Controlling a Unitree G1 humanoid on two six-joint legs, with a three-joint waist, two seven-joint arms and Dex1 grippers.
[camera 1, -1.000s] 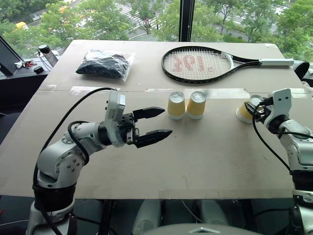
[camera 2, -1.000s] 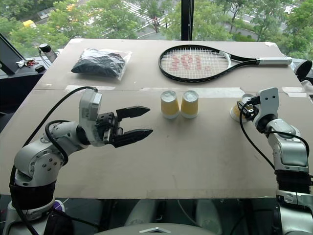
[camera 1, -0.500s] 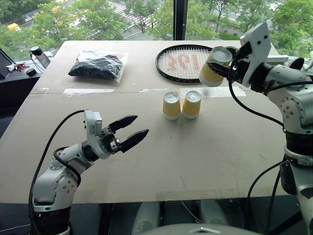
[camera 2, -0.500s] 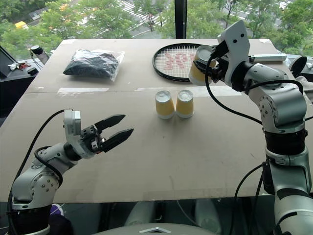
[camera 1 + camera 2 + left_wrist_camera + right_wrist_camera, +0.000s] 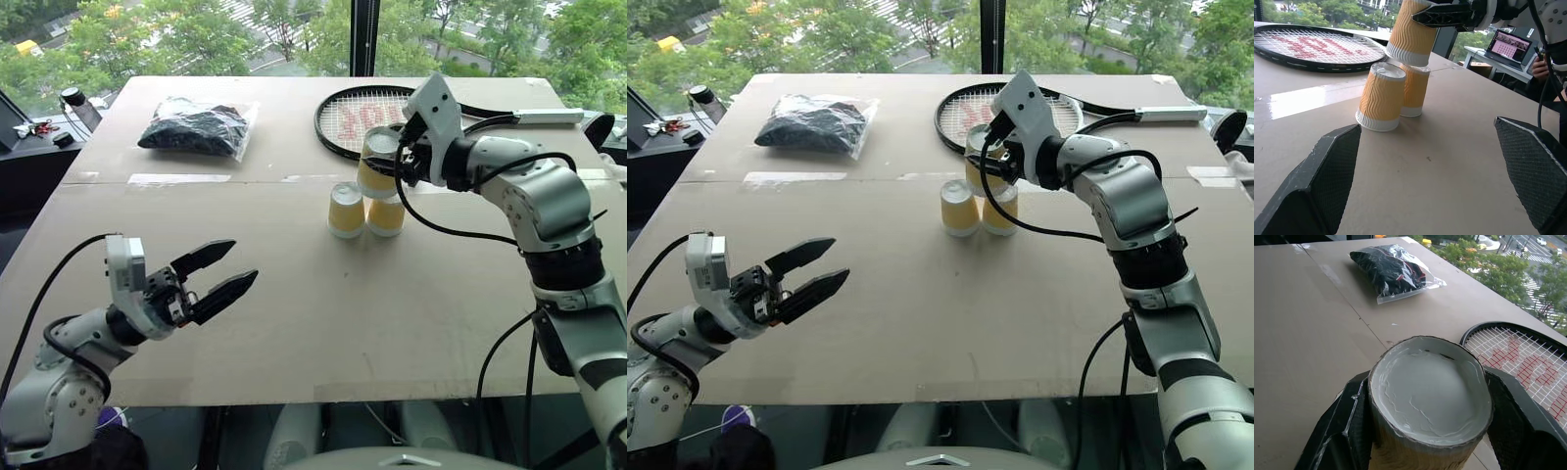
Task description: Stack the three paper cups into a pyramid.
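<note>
Two paper cups stood upside down and side by side near the middle of the table (image 5: 294, 333): the left cup (image 5: 345, 210) and the right cup (image 5: 385, 216). The right gripper (image 5: 392, 157) was clamped on the third cup (image 5: 377, 163), also inverted, just above the pair. Beyond lay a tennis racket (image 5: 353, 110) and a bagged dark bundle (image 5: 196, 127). The left gripper (image 5: 217, 271) hung over the table's near left, well apart from the cups, jaws wide and empty. The left wrist view caught the held cup's rim just over the right cup (image 5: 1414, 90); contact could not be told. The right wrist view showed the held cup's white base (image 5: 1430, 389) between the fingers.
</note>
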